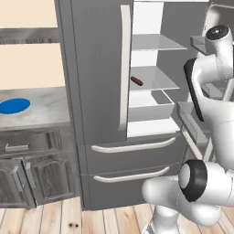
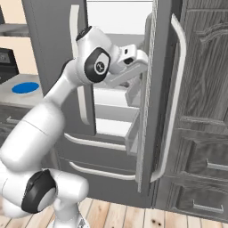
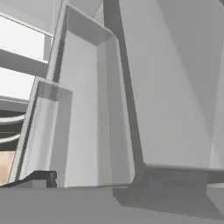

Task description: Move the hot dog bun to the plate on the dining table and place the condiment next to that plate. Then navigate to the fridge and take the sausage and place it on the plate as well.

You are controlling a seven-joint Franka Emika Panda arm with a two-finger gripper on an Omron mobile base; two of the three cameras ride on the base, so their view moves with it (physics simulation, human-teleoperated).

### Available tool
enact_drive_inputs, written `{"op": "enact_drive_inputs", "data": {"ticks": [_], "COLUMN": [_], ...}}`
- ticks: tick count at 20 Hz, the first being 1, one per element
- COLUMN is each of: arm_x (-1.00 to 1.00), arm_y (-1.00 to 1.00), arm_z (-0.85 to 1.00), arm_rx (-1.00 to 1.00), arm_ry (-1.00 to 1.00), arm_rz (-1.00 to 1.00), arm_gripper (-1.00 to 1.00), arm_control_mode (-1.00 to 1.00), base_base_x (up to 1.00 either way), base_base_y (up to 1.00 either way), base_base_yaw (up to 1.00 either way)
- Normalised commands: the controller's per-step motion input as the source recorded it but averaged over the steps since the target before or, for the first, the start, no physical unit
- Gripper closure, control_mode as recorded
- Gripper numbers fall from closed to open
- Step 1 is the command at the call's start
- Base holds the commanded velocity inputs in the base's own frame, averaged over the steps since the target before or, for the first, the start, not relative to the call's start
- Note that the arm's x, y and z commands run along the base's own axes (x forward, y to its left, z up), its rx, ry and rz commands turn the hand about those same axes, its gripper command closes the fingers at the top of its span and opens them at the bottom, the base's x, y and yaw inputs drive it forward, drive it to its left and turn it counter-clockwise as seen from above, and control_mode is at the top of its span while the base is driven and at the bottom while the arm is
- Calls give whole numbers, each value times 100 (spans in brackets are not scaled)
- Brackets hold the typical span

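Note:
The fridge (image 1: 100, 68) is tall and dark grey, and its right door (image 2: 162, 89) is swung open onto white shelves. The sausage (image 1: 136, 81), a short reddish-brown stick, lies on a middle shelf near the closed left door's edge. My gripper (image 2: 140, 61) is raised against the inner side of the open door, well right of the sausage. In the hand view it looks closely at the grey door bins (image 3: 83, 109), with one dark fingertip (image 3: 42, 178) at the lower left. The jaw gap cannot be made out. The hot dog bun, condiment and dining table are out of view.
A bright blue disc plate (image 1: 13, 106) lies on the marble counter (image 1: 45, 109) left of the fridge, above grey cabinets (image 1: 32, 173). Dark wood cabinets (image 2: 202, 111) stand right of the open door. Two closed drawers with long silver handles (image 1: 132, 147) sit below the shelves.

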Motion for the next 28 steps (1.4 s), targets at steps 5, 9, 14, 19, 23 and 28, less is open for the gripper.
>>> {"op": "enact_drive_inputs", "data": {"ticks": [5, 9, 14, 19, 23, 28], "arm_x": [21, 3, -66, -76, -36, 5], "arm_y": [-97, -44, 23, 97, 100, 100], "arm_z": [0, 0, 0, -4, -16, -33], "arm_rx": [12, 9, 9, 1, 0, 3], "arm_ry": [6, 0, -3, -1, 0, -1], "arm_rz": [0, 0, 0, 1, 9, 8], "arm_gripper": [-100, -100, -100, -100, -100, -100], "arm_control_mode": [-100, -100, -100, -100, -100, -100], "base_base_x": [0, 0, 0, 0, 0, 0], "base_base_y": [0, 0, 0, 0, 0, 0], "base_base_yaw": [0, 0, 0, 0, 0, 0]}}
